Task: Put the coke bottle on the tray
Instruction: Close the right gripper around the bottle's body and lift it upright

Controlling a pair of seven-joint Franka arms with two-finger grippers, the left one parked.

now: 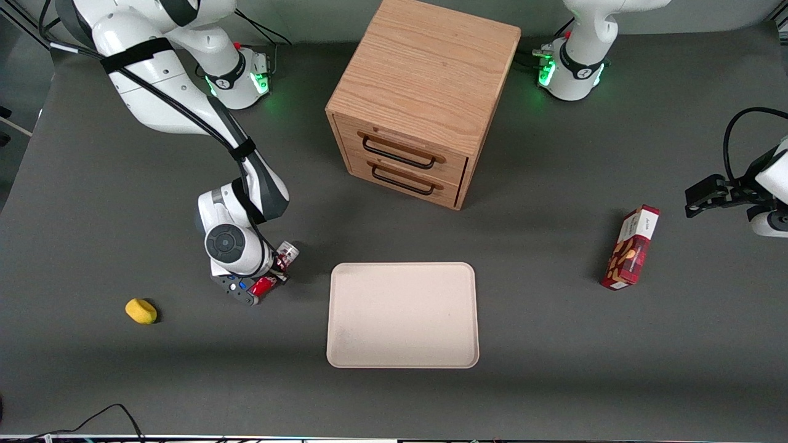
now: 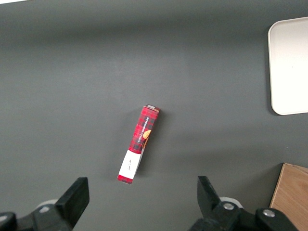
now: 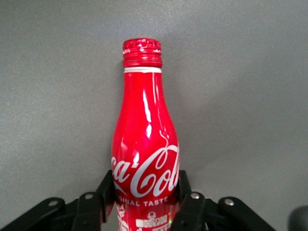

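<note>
Your tool (image 1: 273, 272) pinches the coke bottle (image 3: 145, 144) at its lower body, one finger on each side. The bottle lies tilted beside the tray (image 1: 403, 315), toward the working arm's end, silver base farther from the front camera than the neck.

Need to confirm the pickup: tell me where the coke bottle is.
The coke bottle sits between the gripper fingers, beside the tray toward the working arm's end of the table, not on it.
</note>
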